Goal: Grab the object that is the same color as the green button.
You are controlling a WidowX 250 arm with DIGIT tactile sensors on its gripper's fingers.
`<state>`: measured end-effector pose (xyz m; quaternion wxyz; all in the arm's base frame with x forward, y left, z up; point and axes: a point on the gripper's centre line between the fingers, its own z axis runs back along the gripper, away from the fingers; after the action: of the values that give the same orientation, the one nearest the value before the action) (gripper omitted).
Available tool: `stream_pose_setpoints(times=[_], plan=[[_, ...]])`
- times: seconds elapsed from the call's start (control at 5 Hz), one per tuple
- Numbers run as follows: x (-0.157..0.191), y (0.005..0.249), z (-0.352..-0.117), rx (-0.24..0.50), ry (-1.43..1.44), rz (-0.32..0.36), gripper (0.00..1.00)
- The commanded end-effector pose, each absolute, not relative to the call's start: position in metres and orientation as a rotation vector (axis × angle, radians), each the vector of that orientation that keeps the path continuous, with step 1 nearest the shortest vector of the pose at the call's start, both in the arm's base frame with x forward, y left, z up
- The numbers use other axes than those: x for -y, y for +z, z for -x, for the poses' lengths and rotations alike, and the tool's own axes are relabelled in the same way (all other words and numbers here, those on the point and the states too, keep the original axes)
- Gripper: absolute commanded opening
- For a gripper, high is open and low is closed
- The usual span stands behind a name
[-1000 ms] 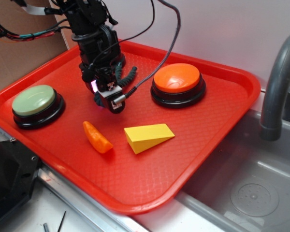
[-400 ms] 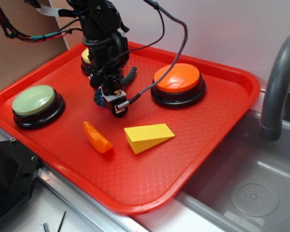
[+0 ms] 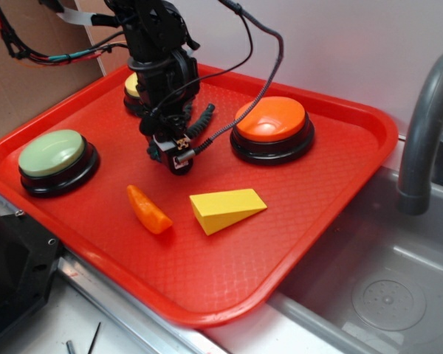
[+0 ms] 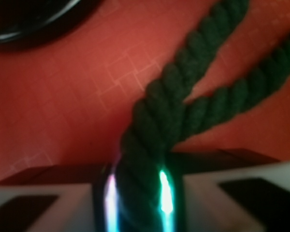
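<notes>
The dark green twisted rope piece [image 3: 200, 121] sits pinched between my fingers, its two loose ends sticking out to the right above the red tray [image 3: 310, 221]. In the wrist view the rope [image 4: 164, 121] fills the gap between the jaws and forks into two ends. My gripper [image 3: 170, 151] is shut on it, near the middle of the tray. The pale sage-green button [image 3: 52, 153] on its black base stands at the tray's left.
An orange-topped button [image 3: 270, 119] stands right of the gripper. A yellow-topped button [image 3: 133, 87] is partly hidden behind the arm. An orange carrot-like piece [image 3: 148, 209] and a yellow wedge [image 3: 226, 209] lie in front. A sink [image 3: 384, 295] and grey faucet [image 3: 421, 125] are at right.
The gripper has hardly moved, but its jaws have closed on the rope. The yellow-topped button now shows behind the arm.
</notes>
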<state>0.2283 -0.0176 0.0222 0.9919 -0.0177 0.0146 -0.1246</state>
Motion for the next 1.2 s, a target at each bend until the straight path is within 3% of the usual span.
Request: stream_pose_setpoints(times=[0.0, 0.4, 1.0], plan=[[0.023, 0.121, -0.224, 0.1, -0.075, 0.015, 0.0], [0.042, 0.2, -0.215, 0.072, -0.032, -0.032, 0.0], [0.013, 0.233, -0.203, 0.147, 0.054, -0.001, 0.0]])
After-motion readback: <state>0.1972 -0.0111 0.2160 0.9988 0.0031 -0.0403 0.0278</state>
